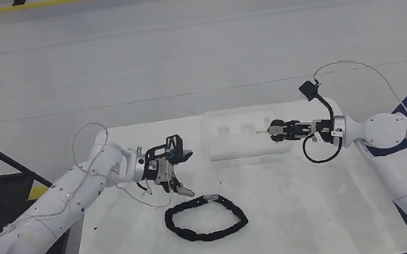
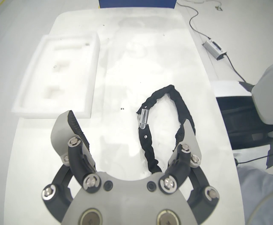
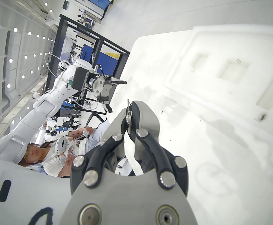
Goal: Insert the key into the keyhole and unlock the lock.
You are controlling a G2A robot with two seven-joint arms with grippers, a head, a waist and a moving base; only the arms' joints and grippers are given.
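Your right pincer (image 3: 129, 111) clamps the key (image 3: 128, 118) over the foam tray (image 1: 226, 146), well apart from the lock (image 2: 144, 117) lying on the worktop (image 2: 153, 55) under your wide-open left pincer (image 2: 129, 119). Insertion and turning aren't yet done.

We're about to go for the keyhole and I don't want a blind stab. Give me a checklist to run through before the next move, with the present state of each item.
1. Key gripped: ok. The right gripper is shut on the key.
2. Lock steadied: not ok. The left gripper hangs above the chain lock, fingers open, not closed on it.
3. Lock body exposed: ok. The metal cylinder lies bare on the table.
4. Keyhole facing the key: cannot tell.
5. Key near the lock: not ok. The right gripper is over the foam tray, apart from the lock.
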